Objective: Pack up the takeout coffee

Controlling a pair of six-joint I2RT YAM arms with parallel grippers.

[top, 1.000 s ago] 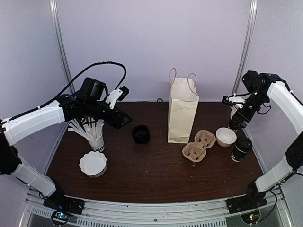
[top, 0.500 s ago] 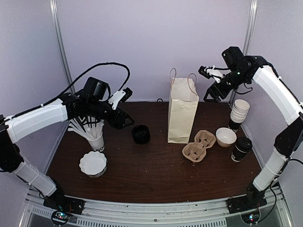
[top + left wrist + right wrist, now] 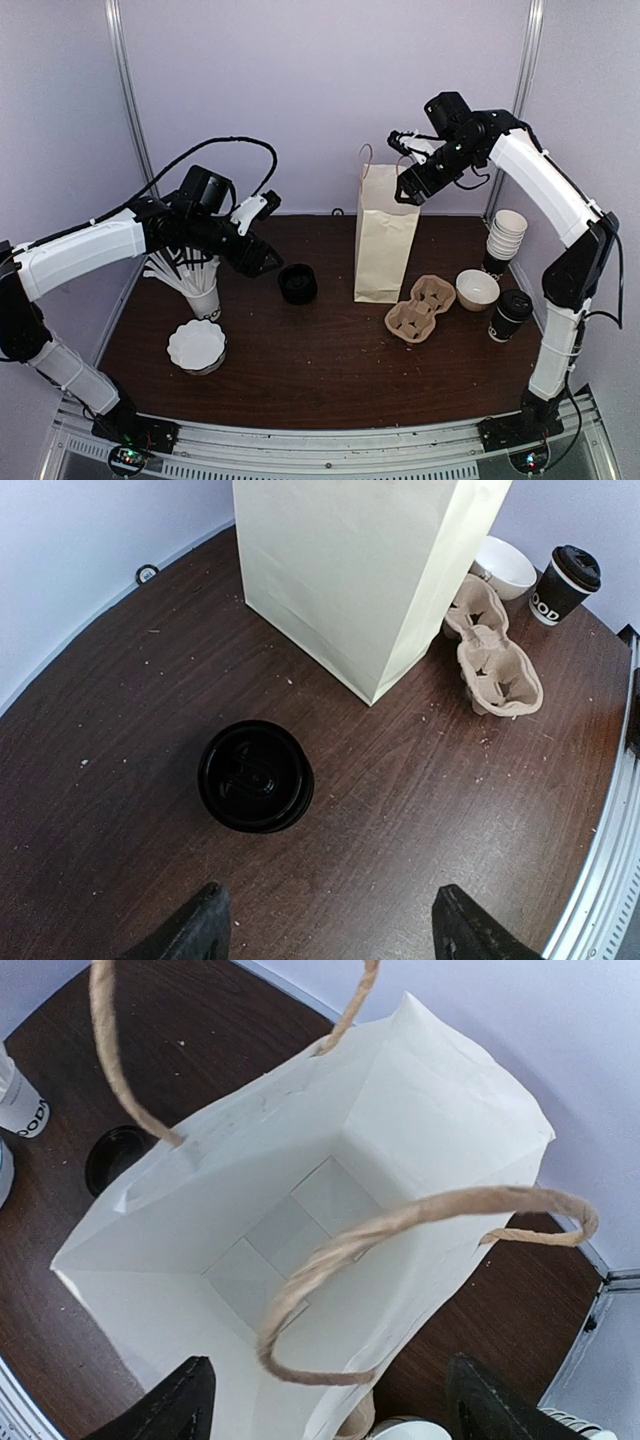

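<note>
The fingers [image 3: 185, 1400] of the right gripper [image 3: 405, 192] are spread wide and grasp nothing. They hang directly above the open mouth of the paper bag [image 3: 385, 245], and the wrist view looks straight down to the bag's folded floor, with one twine handle looping across just below. The left gripper [image 3: 262, 258] is likewise released, its two fingers parted and holding nothing. It hovers over the dark table [image 3: 330, 370] above a round black stack of lids [image 3: 255, 777] that sits to the left of the bag. The takeout coffee [image 3: 511, 314] stands upright with its black lid on at the right side of the table, just beside the cardboard cup carrier [image 3: 420, 308] and near a white bowl [image 3: 477, 289], well apart from both grippers and outside the bag.
</note>
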